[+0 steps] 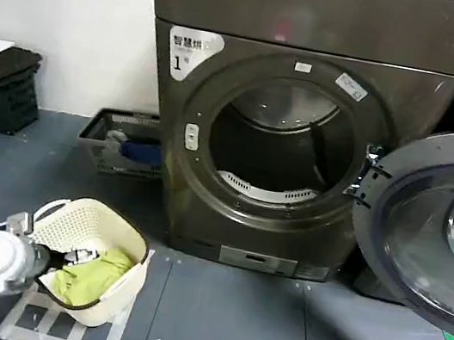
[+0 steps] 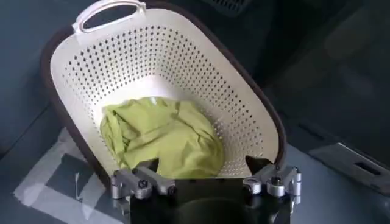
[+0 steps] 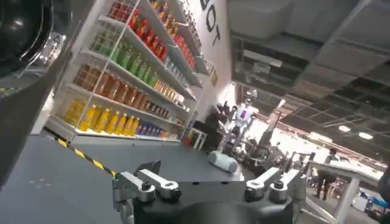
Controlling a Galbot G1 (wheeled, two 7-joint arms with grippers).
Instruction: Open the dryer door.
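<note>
Dryer door (image 1: pixel 440 227) swung wide at the dryer (image 1: pixel 302 139) right edge, drum mouth unobstructed, left gripper (image 2: pixel 204 182) spread above laundry basket (image 2: pixel 244 115), right gripper (image 3: pixel 207 189) spread, nothing held.

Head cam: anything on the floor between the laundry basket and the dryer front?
Nothing: in the head view bare dark floor separates the cream laundry basket from the dryer. The dryer door hangs open.
</note>
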